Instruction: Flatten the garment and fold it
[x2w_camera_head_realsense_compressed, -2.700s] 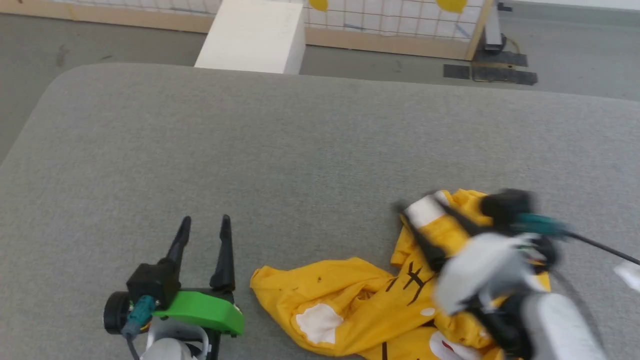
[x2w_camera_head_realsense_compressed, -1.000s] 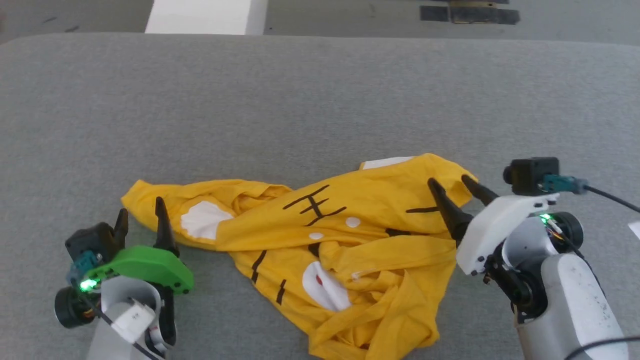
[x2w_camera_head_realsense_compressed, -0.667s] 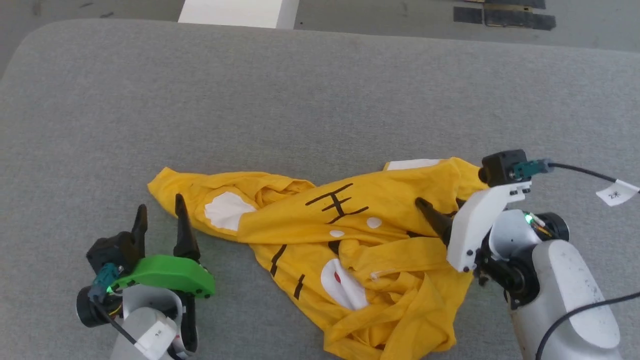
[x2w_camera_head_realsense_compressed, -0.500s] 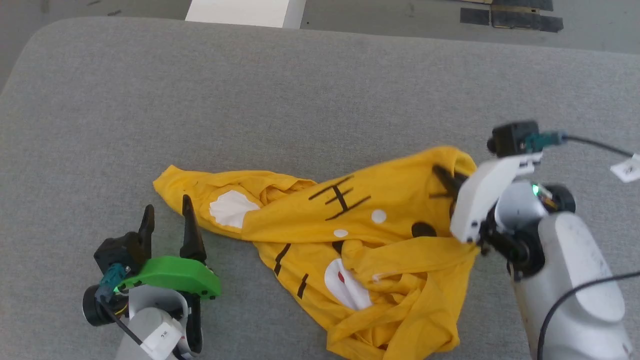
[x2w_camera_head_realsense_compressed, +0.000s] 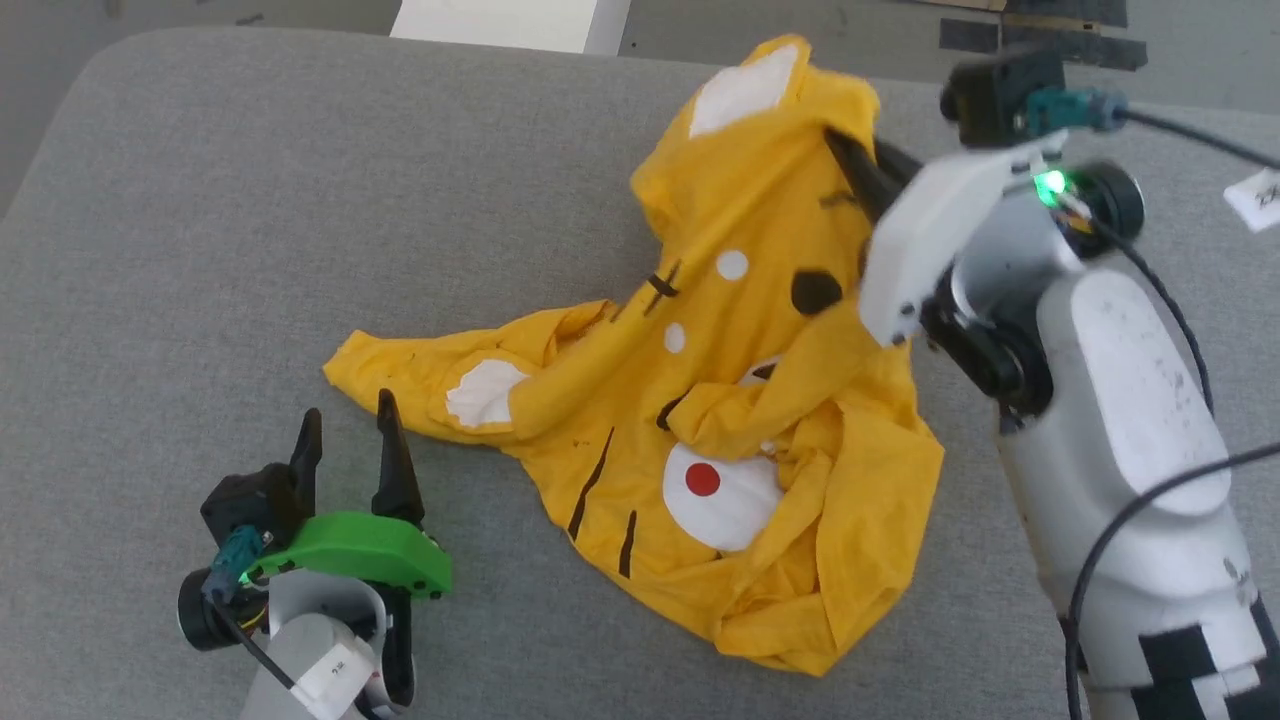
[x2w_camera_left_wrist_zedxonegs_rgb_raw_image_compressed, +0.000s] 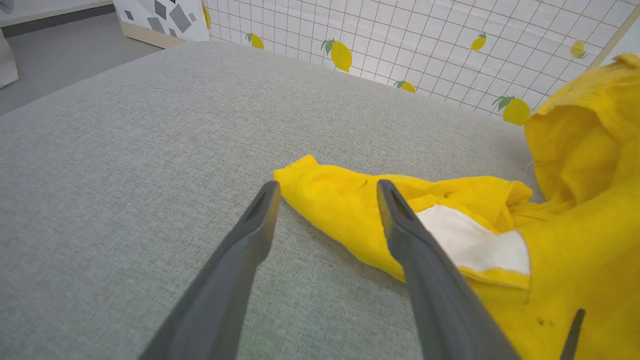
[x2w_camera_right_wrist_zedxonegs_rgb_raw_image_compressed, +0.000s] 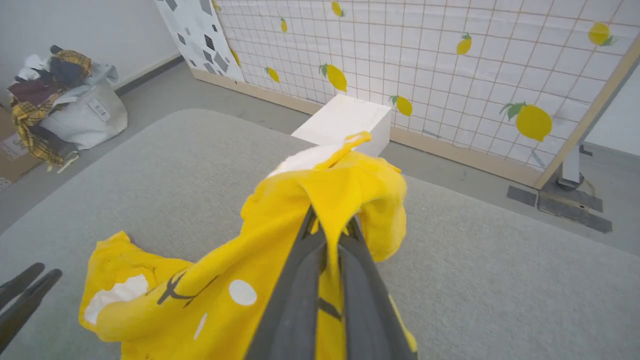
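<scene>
1. Yellow cotton: the garment (x2w_camera_head_realsense_compressed: 760, 400), a short-sleeved T-shirt with its printed side up, sits crumpled on the grey fabric-covered desk (x2w_camera_head_realsense_compressed: 250, 200), right of centre in the head view.
2. The right gripper (x2w_camera_head_realsense_compressed: 855, 150) has its jaws pinched tight on a fold at the shirt's far end. In the right wrist view yellow cloth (x2w_camera_right_wrist_zedxonegs_rgb_raw_image_compressed: 210, 295) is squeezed between both fingers of the gripper (x2w_camera_right_wrist_zedxonegs_rgb_raw_image_compressed: 330, 225).
3. The gripped end hangs above the desk and drapes down from the fingers. A white patch (x2w_camera_head_realsense_compressed: 745, 88) tops the held peak.
4. The rest of the shirt lies bunched on the desk nearer the robot. A red dot (x2w_camera_head_realsense_compressed: 703, 480) on a round white area faces up, with black stripes (x2w_camera_head_realsense_compressed: 600, 490) just beside it.
5. One sleeve (x2w_camera_head_realsense_compressed: 430, 375) stretches toward the robot's left and lies on the desk, bearing its own white mark.
6. The left gripper (x2w_camera_head_realsense_compressed: 348, 408) is low over the desk, jaws wide apart and holding nothing.
7. In the left wrist view the sleeve's tip (x2w_camera_left_wrist_zedxonegs_rgb_raw_image_compressed: 310, 175) lies just past the gap of the left gripper (x2w_camera_left_wrist_zedxonegs_rgb_raw_image_compressed: 326, 185). Its right finger overlaps the sleeve's edge in that view; contact cannot be told.
8. Beyond the desk's far edge a white box (x2w_camera_right_wrist_zedxonegs_rgb_raw_image_compressed: 345, 122) stands on the floor before a grid panel (x2w_camera_right_wrist_zedxonegs_rgb_raw_image_compressed: 450, 65) printed with lemons.
9. A pale bag (x2w_camera_right_wrist_zedxonegs_rgb_raw_image_compressed: 80, 117) heaped with clothes stands at the far left of the right wrist view.
</scene>
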